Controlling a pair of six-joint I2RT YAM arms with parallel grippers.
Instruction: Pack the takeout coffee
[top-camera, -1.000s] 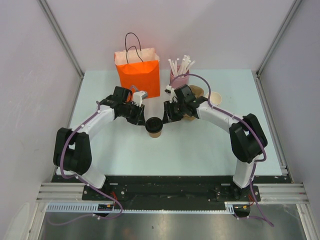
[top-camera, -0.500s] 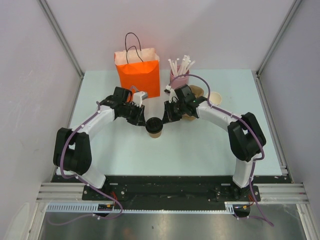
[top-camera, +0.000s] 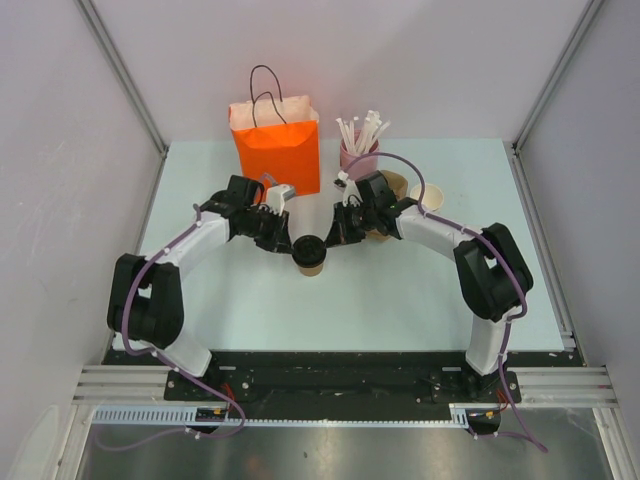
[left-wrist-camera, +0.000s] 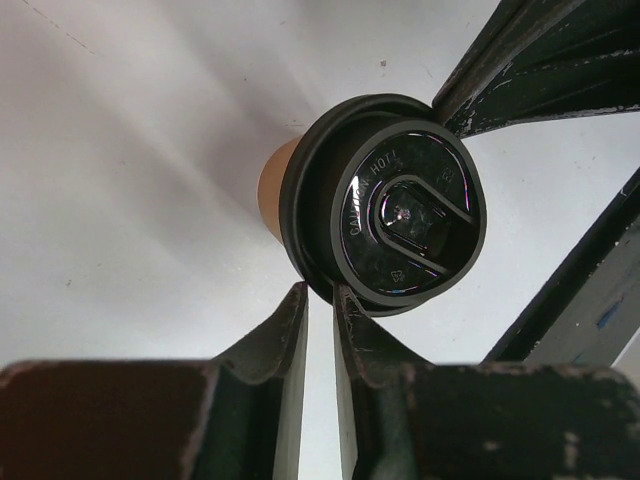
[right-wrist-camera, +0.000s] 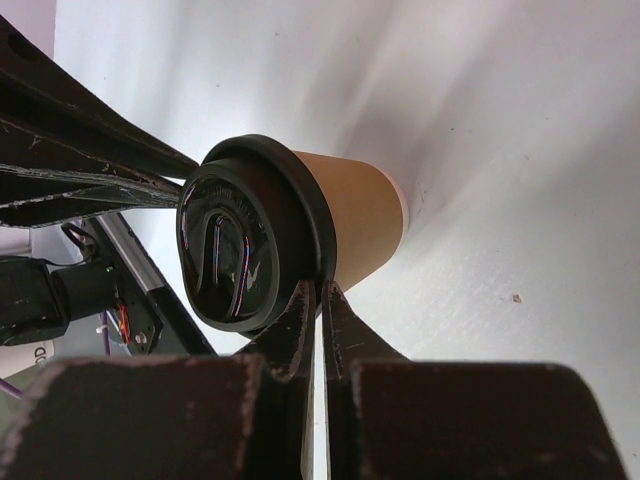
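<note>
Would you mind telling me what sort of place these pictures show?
Likely a robot lab test cell staged as a café counter: plain white walls, pale green tabletop, orange paper bag, black-lidded kraft-brown paper cup.

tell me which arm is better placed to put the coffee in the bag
Left, probably: the left gripper is at the coffee lid's rim and nearer the orange bag than the right gripper.

Pale green table (top-camera: 420, 290) with orange paper bag (top-camera: 277, 155), pink stick holder (top-camera: 358, 160), takeout coffee (top-camera: 309, 254), paper cups (top-camera: 430, 195).
</note>
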